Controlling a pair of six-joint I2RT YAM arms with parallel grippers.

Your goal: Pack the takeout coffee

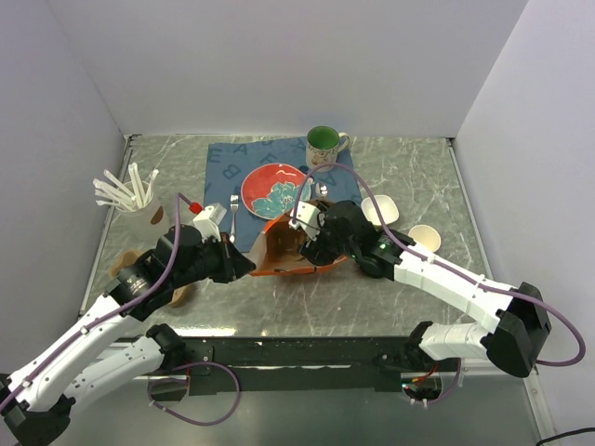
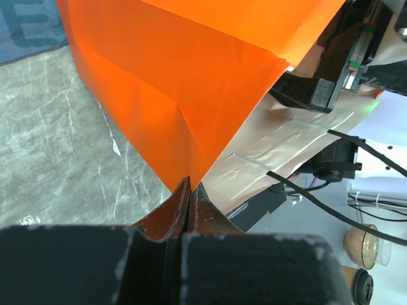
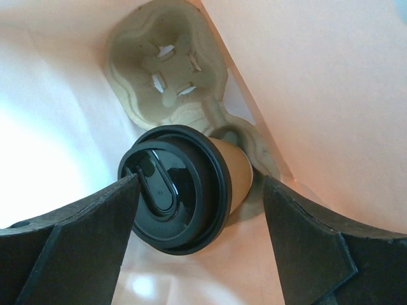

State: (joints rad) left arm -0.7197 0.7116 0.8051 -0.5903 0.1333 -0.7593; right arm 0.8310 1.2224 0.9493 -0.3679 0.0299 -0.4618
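A grey marble surface (image 1: 307,311) is enclosed by white walls. The takeout coffee (image 3: 181,190) is seen inside the orange paper bag (image 1: 279,253), tilted, with its base against a pocket of the pulp cup carrier (image 3: 166,70). The right gripper (image 3: 200,187) is inside the bag, its jaws apart on both sides of the cup. The bag edge is pinched by the left gripper (image 2: 189,190), jaws together. The placing seems almost done. Next, the right gripper should be drawn straight out, so that the lid is not caught.
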